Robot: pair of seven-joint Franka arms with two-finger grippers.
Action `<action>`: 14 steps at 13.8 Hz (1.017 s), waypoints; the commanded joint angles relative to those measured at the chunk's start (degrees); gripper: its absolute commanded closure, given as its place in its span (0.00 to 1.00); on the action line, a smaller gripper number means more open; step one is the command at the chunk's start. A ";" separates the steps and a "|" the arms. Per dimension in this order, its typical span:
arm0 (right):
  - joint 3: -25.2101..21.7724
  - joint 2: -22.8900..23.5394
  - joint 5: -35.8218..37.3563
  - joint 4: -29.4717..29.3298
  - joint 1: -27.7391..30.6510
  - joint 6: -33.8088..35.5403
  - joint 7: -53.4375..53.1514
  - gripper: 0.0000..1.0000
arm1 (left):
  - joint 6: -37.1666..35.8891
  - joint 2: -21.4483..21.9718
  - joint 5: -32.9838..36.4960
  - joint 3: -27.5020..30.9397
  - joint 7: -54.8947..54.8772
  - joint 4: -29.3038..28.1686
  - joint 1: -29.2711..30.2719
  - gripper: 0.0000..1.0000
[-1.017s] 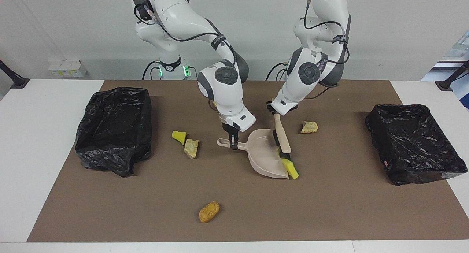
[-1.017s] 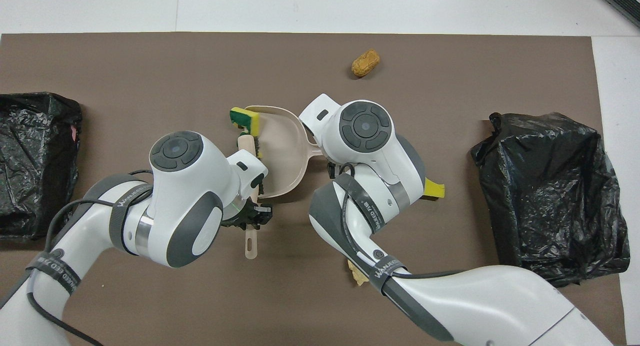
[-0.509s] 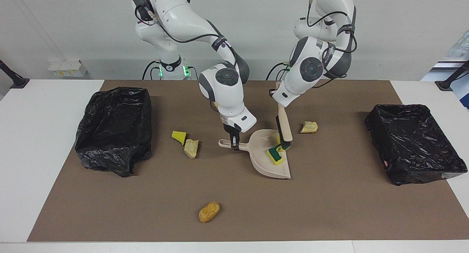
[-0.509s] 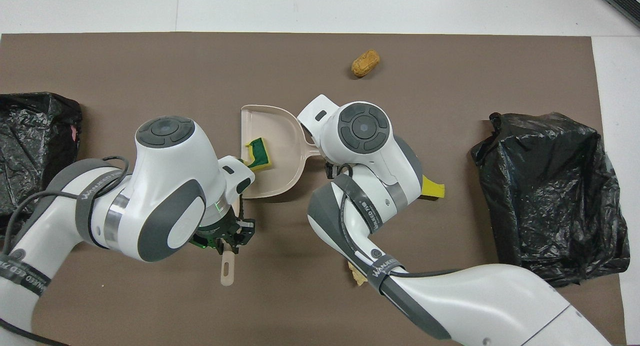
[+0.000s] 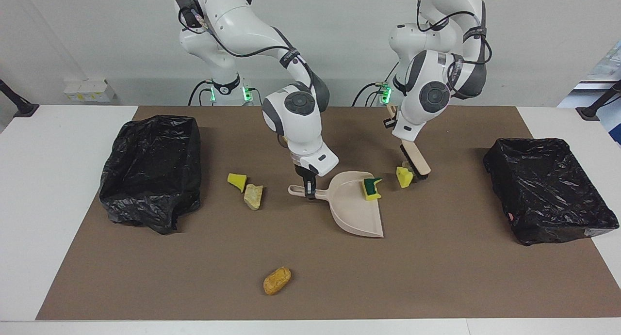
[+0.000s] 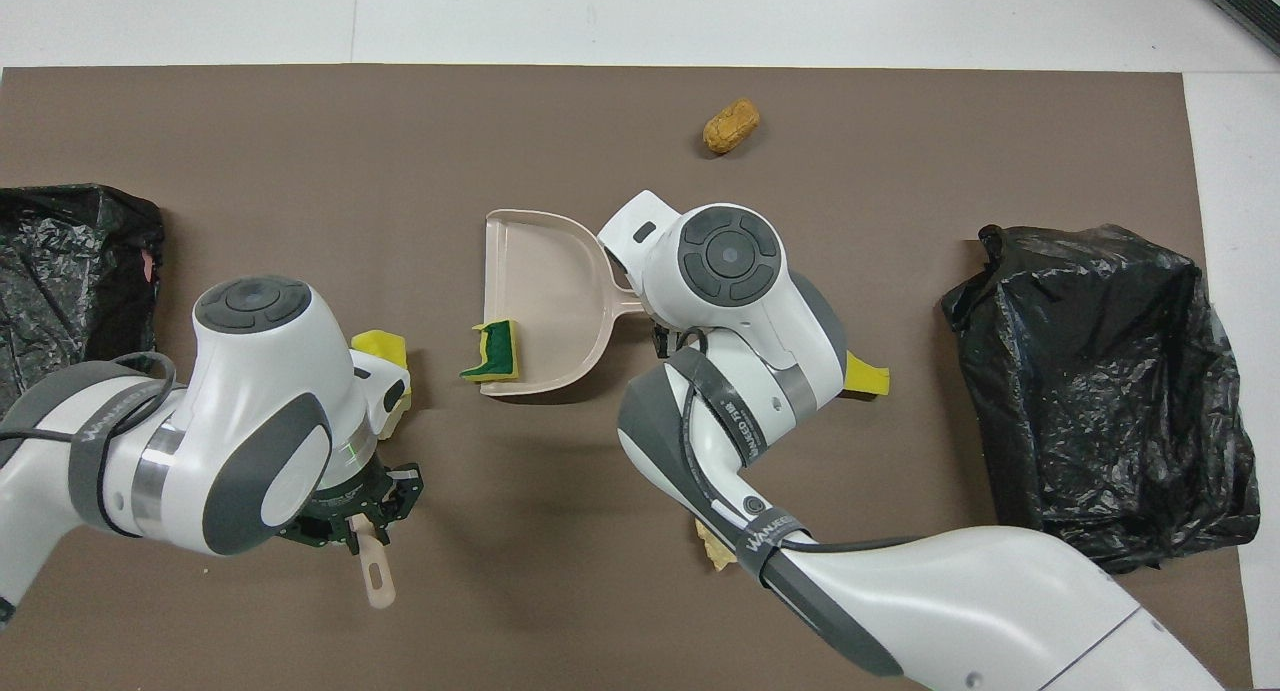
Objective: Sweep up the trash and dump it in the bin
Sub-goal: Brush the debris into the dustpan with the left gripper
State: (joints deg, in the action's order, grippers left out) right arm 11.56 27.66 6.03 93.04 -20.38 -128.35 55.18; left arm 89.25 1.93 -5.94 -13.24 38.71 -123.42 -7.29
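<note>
My right gripper (image 5: 309, 191) is shut on the handle of the beige dustpan (image 5: 353, 210), which rests on the brown mat. A green-backed sponge scrap (image 5: 372, 188) lies at the pan's open lip. My left gripper (image 6: 350, 517) is shut on the beige brush (image 5: 416, 161), held tilted with its bristles down beside a yellow piece of trash (image 5: 403, 177), off the pan toward the left arm's end. Another yellow scrap (image 5: 236, 181) and a tan lump (image 5: 253, 196) lie toward the right arm's end. An orange-brown lump (image 5: 277, 280) lies farthest from the robots.
Two bins lined with black bags stand on the mat, one (image 5: 150, 172) at the right arm's end and one (image 5: 548, 189) at the left arm's end. The brown mat (image 5: 436, 277) covers most of the white table.
My left arm has swung the brush out of the dustpan toward its own end of the table. The green-backed scrap slid up the pan's lip toward the robots. The right arm and pan held still.
</note>
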 commanded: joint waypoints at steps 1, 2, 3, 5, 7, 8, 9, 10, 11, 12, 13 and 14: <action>0.57 -0.33 0.29 1.35 0.78 -0.67 -0.42 1.00 | 6.42 6.49 0.49 -0.47 4.00 -9.26 1.92 1.00; 0.57 -0.42 0.29 1.53 0.78 -0.67 -0.42 1.00 | 10.11 7.90 0.49 -0.48 4.44 -11.91 2.02 1.00; 0.57 -0.42 0.38 1.53 0.78 -0.76 -0.42 1.00 | 12.85 8.09 0.49 -0.56 5.05 -12.63 1.93 1.00; 0.57 -0.42 0.29 1.53 0.78 -0.67 -0.51 1.00 | 16.89 5.21 0.31 -0.65 4.45 -12.12 1.32 1.00; 0.65 -0.33 0.29 1.53 0.78 -0.85 -0.60 1.00 | 21.38 -1.10 0.31 -0.91 3.66 -8.27 0.96 1.00; 0.57 -0.42 0.29 1.53 0.78 -0.85 -0.60 1.00 | 22.53 -3.40 -0.04 -1.09 2.17 -5.90 0.79 1.00; 0.65 -0.42 0.29 1.62 0.78 -0.85 -0.60 1.00 | 22.80 -4.64 -1.00 -1.09 -0.19 -3.35 0.09 1.00; 0.65 -0.42 0.29 1.53 0.78 -0.85 -0.69 1.00 | 23.59 -6.22 -3.97 -1.09 -2.48 -1.15 -0.70 1.00; 0.65 -0.42 0.29 1.62 0.69 -0.85 -1.03 1.00 | 25.16 -6.50 -5.65 -1.09 -5.72 -0.78 -2.10 1.00; 0.65 -0.42 0.29 1.53 0.78 -0.94 -0.86 1.00 | 26.57 -6.59 -6.88 -1.09 -8.54 -0.69 -4.29 1.00; 0.65 -0.42 0.29 1.53 0.78 -0.94 -0.78 1.00 | 27.54 -7.02 -8.64 -1.09 -9.61 0.36 -5.09 1.00; 0.65 -0.42 0.29 1.53 0.78 -0.94 -0.86 1.00 | 27.29 -8.77 -9.26 -1.18 -9.71 3.85 -6.67 1.00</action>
State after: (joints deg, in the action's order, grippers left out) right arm 11.56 27.66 6.04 93.08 -20.32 -128.35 55.18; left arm 116.03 -4.29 -12.88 -14.79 31.41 -124.05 -11.03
